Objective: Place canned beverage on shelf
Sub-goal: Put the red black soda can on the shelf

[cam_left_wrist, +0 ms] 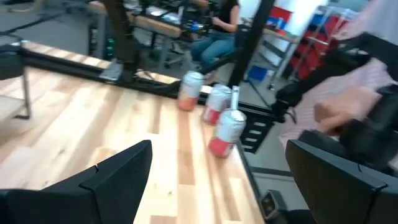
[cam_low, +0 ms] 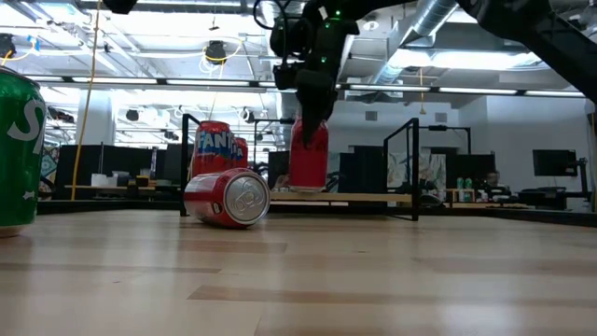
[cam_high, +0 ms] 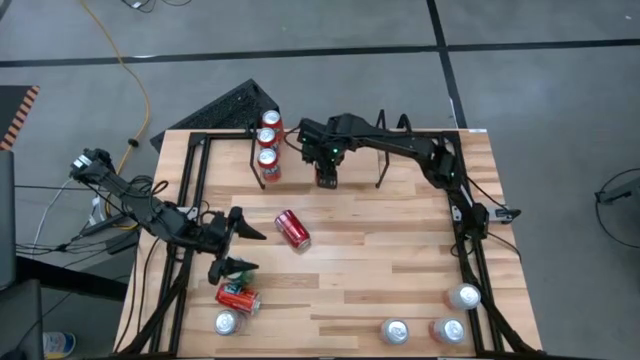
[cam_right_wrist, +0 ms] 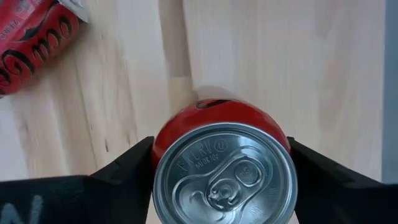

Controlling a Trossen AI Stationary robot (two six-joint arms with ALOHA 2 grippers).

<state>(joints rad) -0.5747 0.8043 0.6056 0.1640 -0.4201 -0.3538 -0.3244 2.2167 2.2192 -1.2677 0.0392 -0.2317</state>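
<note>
Right wrist view, right gripper (cam_right_wrist: 221, 171) jaws pinching upright red can (cam_right_wrist: 224, 168), left gripper (cam_high: 232, 243) jaws spread.

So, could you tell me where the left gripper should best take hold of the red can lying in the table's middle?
Probably across the round body of the lying can, coming straight down, fingers on its long sides, since its ends face along the table.

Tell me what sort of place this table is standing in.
Probably an open lab or office workspace: exposed ceiling ducts overhead, desks with monitors behind the wooden table, and a seated person nearby.
</note>
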